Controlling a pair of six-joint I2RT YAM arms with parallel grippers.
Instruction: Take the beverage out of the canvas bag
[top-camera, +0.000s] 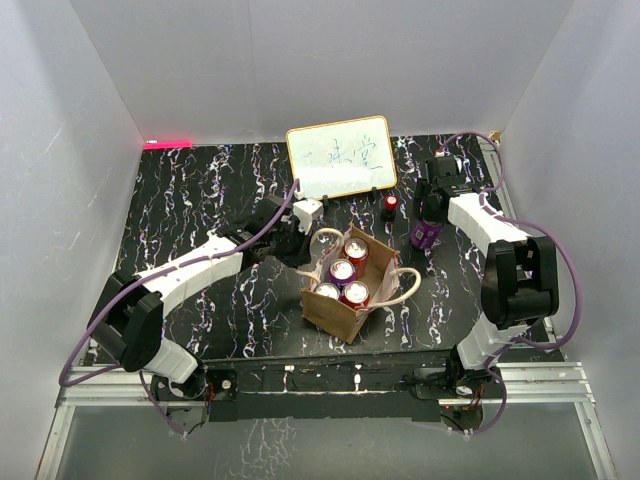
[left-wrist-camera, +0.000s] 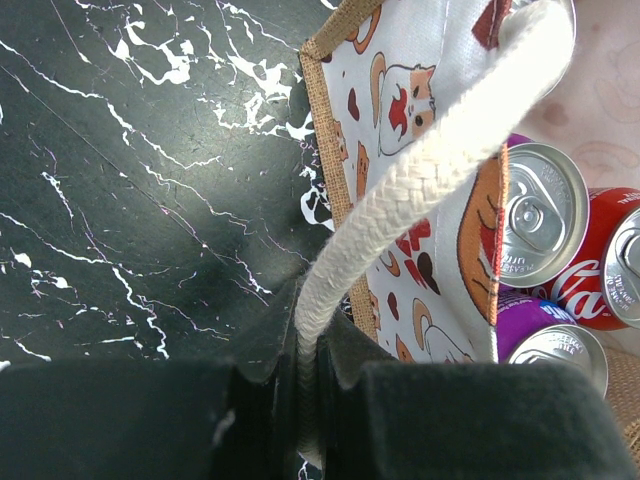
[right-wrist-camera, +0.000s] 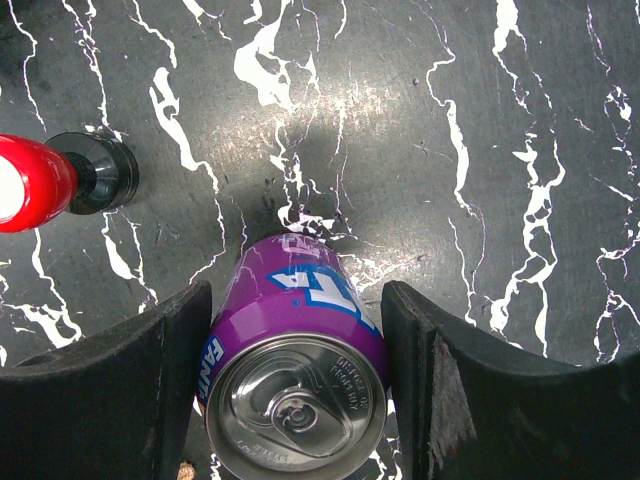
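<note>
Purple soda can (right-wrist-camera: 295, 370) stands on the table (right-wrist-camera: 520, 120) right of the canvas bag (top-camera: 335, 312), the right gripper (right-wrist-camera: 297, 300) closed against its sides; four cans (top-camera: 343, 270) are left inside. Left gripper (left-wrist-camera: 305, 360) pinches the rope handle (left-wrist-camera: 420, 200) (steadying, probably). Only its wrist view shows that pinch; the top view shows the count.
</note>
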